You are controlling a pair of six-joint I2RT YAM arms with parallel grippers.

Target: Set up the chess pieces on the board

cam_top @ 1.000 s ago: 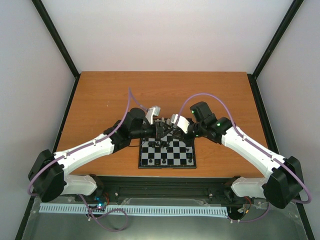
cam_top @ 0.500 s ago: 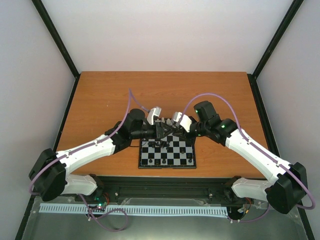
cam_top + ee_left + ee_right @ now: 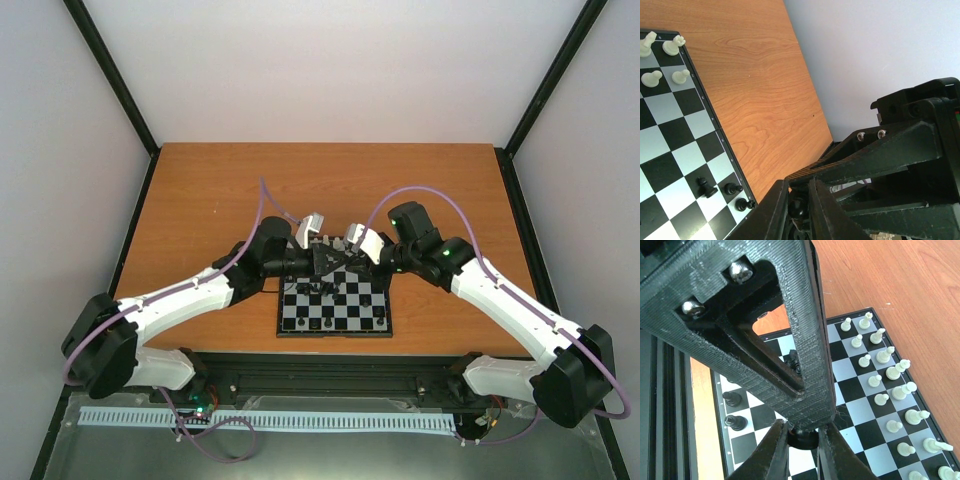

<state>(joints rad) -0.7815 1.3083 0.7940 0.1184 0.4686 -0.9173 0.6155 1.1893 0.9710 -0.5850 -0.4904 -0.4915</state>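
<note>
The board [image 3: 335, 334] lies at the table's near middle. Both grippers meet above its far half. In the right wrist view my right gripper [image 3: 803, 430] is shut on the round base of a black chess piece [image 3: 804, 439]. The left gripper's ribbed fingers [image 3: 810, 340] come down onto that piece from above. In the left wrist view my left gripper [image 3: 797, 189] is shut on the same black piece [image 3: 797, 207]. White chess pieces [image 3: 892, 371] fill two rows on one side. A few black pieces [image 3: 705, 187] stand near the opposite edge.
Bare wooden table [image 3: 220, 190] surrounds the board. Black frame posts [image 3: 110, 80] and white walls enclose it. The right gripper's black body [image 3: 920, 150] crowds the left wrist view. The arm bases' rail [image 3: 330, 365] runs along the near edge.
The left gripper's jaws have narrowed onto the black piece that the right gripper holds. The right arm shifted slightly to the right, then stayed still.
</note>
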